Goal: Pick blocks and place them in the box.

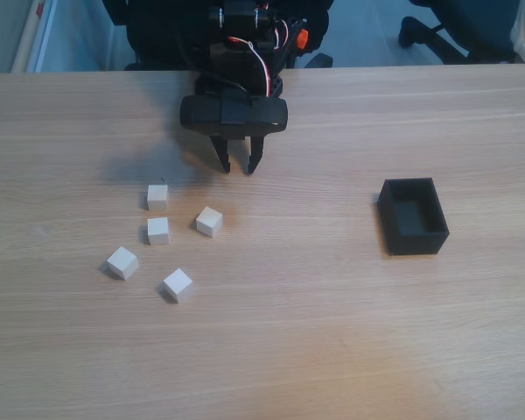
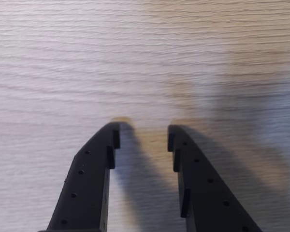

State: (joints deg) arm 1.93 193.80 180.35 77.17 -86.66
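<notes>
Two fingers: black, parted with a clear gap, nothing between them; tips close over bare wood in the wrist view (image 2: 114, 133).
Gripper (image 1: 239, 166): open and empty, pointing down at the table, tips just above or on the surface, cannot tell which; in the fixed view near the far middle of the table.
Arm (image 1: 245, 52): black body with red and white wires, rising from the far edge behind the gripper.
Blocks: five pale cubes, all on the table, loose group to the front left of the gripper in the fixed view, none touching another.
First block (image 1: 157, 196): left and in front of the gripper tips, apart from them.
Second block (image 1: 209, 220): slightly turned, in front of the gripper.
Third block (image 1: 158, 230): just in front of the first one.
Fourth block (image 1: 122, 262): most to the left.
Fifth block (image 1: 178, 284): closest to the camera, turned a little.
Box (image 1: 413, 216): black, open on top, no block inside; on the right side in the fixed view, well apart from gripper and blocks.
Table (image 1: 332, 350): light wood grain.
</notes>
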